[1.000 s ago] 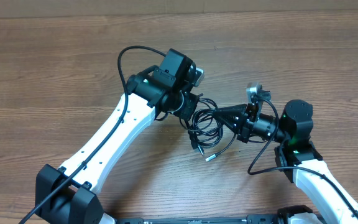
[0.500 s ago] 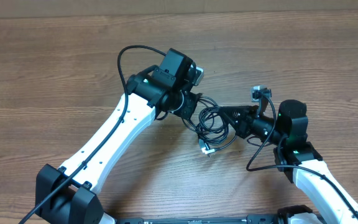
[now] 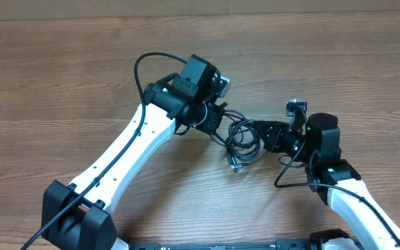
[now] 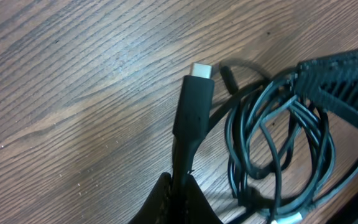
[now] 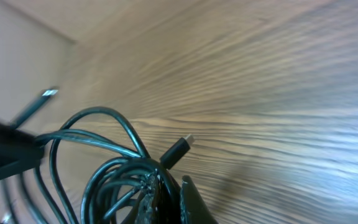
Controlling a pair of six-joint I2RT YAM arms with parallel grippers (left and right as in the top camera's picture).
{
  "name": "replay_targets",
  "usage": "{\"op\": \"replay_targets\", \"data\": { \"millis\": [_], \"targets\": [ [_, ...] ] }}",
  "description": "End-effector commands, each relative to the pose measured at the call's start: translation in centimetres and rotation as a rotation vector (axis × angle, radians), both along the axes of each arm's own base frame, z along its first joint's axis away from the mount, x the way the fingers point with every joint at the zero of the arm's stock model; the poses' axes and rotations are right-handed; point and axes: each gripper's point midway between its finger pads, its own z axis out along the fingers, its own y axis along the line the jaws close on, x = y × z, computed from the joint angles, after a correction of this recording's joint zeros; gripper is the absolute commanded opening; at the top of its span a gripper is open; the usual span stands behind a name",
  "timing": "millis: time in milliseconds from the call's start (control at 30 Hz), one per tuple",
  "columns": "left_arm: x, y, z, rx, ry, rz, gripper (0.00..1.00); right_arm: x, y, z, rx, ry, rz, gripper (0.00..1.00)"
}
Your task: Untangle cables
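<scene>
Between the two arms, over the middle of the tabletop [image 3: 61, 69], the cables [image 3: 243, 139] hang together as one looped bundle; lifted or resting, I cannot tell. Left claw [image 4: 178, 193] is pinched together on a single strand just behind its silver-tipped plug [image 4: 194, 93]. Right claw [image 5: 173, 196] is clamped on the thick of the coil from the opposite side. So both sides have a hold, but the loops overlap and cross, and no strand lies separate on the wood. By my reckoning the job is barely begun: drawing each cord free and laying it out is all to come.
</scene>
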Motion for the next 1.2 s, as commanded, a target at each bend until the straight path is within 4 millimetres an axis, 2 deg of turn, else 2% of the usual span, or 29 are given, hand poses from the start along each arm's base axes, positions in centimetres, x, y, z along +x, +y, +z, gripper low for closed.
{"op": "replay_targets", "data": {
  "millis": [0,300,500,533,600,667,700,733,967,1167],
  "targets": [
    [1.4,2.5,0.4,0.082,-0.052,0.063,0.05,1.7,-5.3,-1.8,-0.166,0.02,-0.255,0.04],
    [2.2,4.1,0.3,0.1,-0.046,0.147,0.04,1.6,-6.1,-2.3,-0.199,0.04,-0.289,0.04],
    [1.8,3.4,0.4,0.059,-0.023,0.123,0.05,1.7,-6.0,-2.2,-0.194,0.032,-0.286,0.04],
    [1.6,3.0,0.4,0.043,-0.015,0.113,0.13,1.7,-5.9,-2.0,-0.189,0.028,-0.281,0.04],
    [1.4,2.6,0.5,0.023,-0.005,0.103,0.41,1.9,-5.5,-1.7,-0.173,0.015,-0.266,0.04],
    [1.4,2.5,0.5,0.019,-0.006,0.101,0.61,2.0,-5.2,-1.4,-0.16,0.002,-0.255,0.04],
    [1.5,2.5,0.6,0.017,-0.006,0.101,0.85,2.0,-5.2,-1.3,-0.157,-0.002,-0.253,0.04],
    [1.5,2.4,0.6,0.011,-0.006,0.098,1.0,2.1,-5.1,-1.2,-0.154,-0.008,-0.25,0.04],
    [0.8,1.0,1.1,-0.069,0.027,0.059,1.0,2.5,-4.0,0.1,-0.107,-0.057,-0.205,0.04],
    [-0.9,-1.7,2.4,-0.217,0.071,-0.084,1.0,3.3,-2.0,3.5,-0.014,-0.194,-0.107,0.04]
  ]
}}
